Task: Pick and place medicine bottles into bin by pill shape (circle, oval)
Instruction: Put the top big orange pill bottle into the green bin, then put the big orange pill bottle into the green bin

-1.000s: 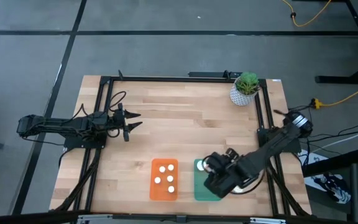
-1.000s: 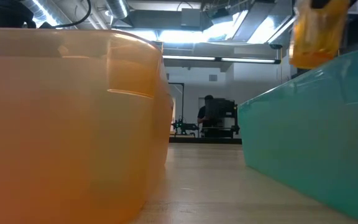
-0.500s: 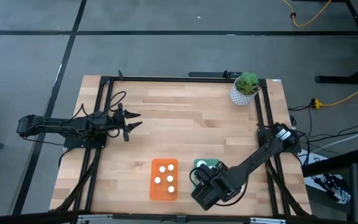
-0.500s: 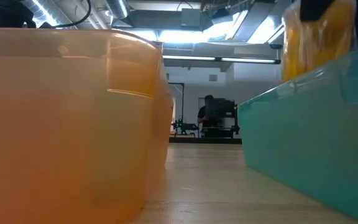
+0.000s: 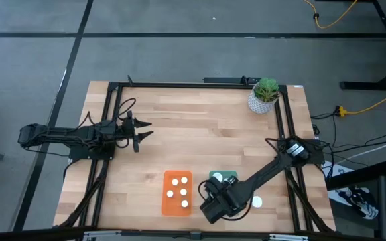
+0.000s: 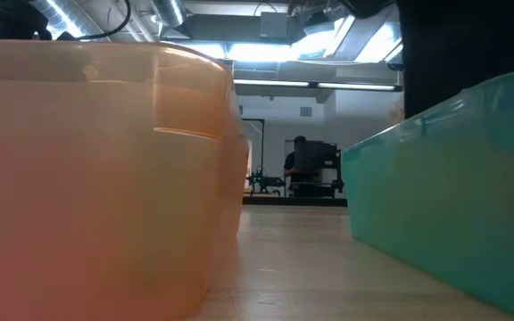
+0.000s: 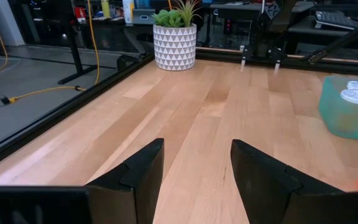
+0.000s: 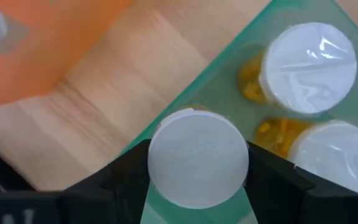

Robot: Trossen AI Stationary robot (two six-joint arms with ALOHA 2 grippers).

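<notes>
My right gripper [image 5: 213,201] [image 8: 197,167] points down into the teal bin [image 5: 228,177] [image 6: 444,196], shut on a white-capped medicine bottle [image 8: 197,155]. Two more bottles with amber bodies [image 8: 307,59] [image 8: 337,155] stand on that bin's floor; the high view shows one white cap [image 5: 256,201] beside the arm. The orange bin [image 5: 165,201] [image 6: 96,178] to its left holds several small white-capped bottles [image 5: 179,191]. Far off at the table's left side, my left gripper [image 5: 141,132] [image 7: 197,146] hangs open over bare wood. My right gripper pinches the bottle's white cap by its rim [image 8: 155,158], one finger on each side. The fingers come from above, pointing steeply down. The bottle stands upright inside the teal bin near the wall that faces the orange bin; the cap hides its body and foot.
A white pot with a green plant [image 5: 263,97] [image 7: 174,43] stands at the table's far right corner. Bare wood lies between my left gripper and the bins. A black frame runs along the table's edges.
My right gripper has gone down and toward the table's near left, carrying the bottle. In the low view the amber bottle has sunk behind the teal bin's wall, and only the dark gripper shows above it now.
</notes>
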